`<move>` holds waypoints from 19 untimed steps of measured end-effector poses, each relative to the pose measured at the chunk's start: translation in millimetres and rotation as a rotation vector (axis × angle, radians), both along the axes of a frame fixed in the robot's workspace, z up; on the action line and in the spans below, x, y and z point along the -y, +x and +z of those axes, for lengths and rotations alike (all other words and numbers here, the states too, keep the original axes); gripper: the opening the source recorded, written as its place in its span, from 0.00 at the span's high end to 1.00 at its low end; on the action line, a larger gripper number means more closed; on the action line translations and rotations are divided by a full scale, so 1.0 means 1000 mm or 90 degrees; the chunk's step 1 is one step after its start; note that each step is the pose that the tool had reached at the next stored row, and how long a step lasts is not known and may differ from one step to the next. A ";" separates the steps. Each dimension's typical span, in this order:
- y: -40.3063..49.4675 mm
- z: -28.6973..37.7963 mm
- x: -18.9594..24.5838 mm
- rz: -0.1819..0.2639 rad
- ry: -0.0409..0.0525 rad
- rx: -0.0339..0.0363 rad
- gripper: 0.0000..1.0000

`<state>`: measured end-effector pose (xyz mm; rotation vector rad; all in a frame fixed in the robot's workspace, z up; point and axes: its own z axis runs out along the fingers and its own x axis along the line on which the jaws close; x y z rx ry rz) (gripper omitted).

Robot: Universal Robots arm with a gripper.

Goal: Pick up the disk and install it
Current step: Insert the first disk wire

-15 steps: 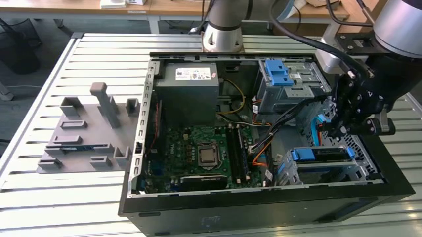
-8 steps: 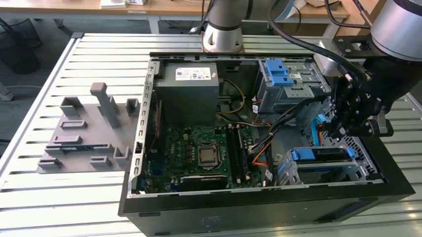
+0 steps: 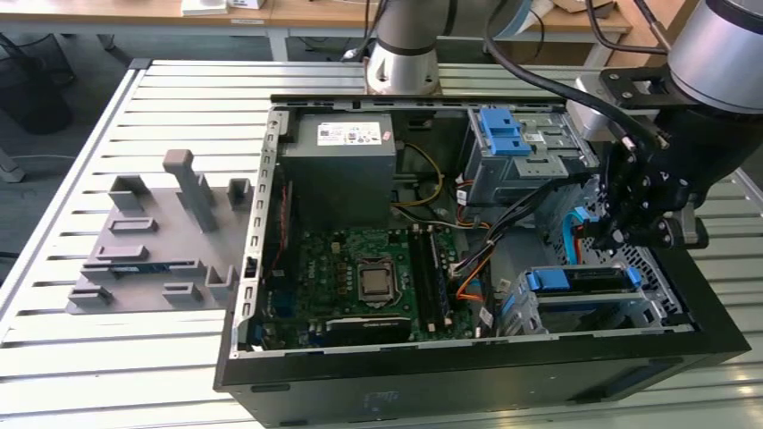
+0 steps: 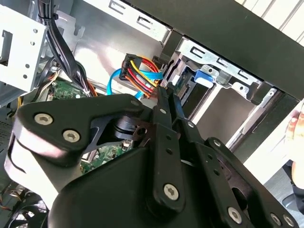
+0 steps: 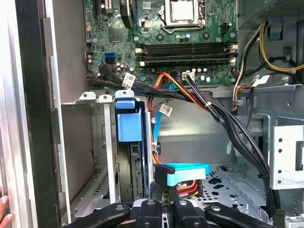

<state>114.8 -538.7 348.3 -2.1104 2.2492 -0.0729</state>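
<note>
Partly hidden: disk (image 3: 581, 280) in bay.

even, bright overhead room light, deep shade inside the computer case (image 3: 477, 375), soft blur on close linkage

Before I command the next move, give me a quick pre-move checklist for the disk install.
1. Case open, interior reachable: ok.
2. Gripper inside the case, at the drive cage side: ok.
3. Disk standing in a cage slot, blue frame showing: ok; fully seated: cannot tell.
4. Cables clear of the gripper: not ok, the blue ribbon and the red-yellow bundle lie right at it.
5. People clear: not ok, a hand is at the case edge.
</note>
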 end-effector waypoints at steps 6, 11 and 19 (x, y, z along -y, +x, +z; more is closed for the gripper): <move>0.0000 0.0001 0.0000 0.000 -0.0472 -0.0007 0.84; 0.0002 -0.0003 0.0000 0.000 -0.0477 -0.0031 0.84; 0.0050 -0.0021 0.0012 0.001 -0.0468 -0.0187 0.84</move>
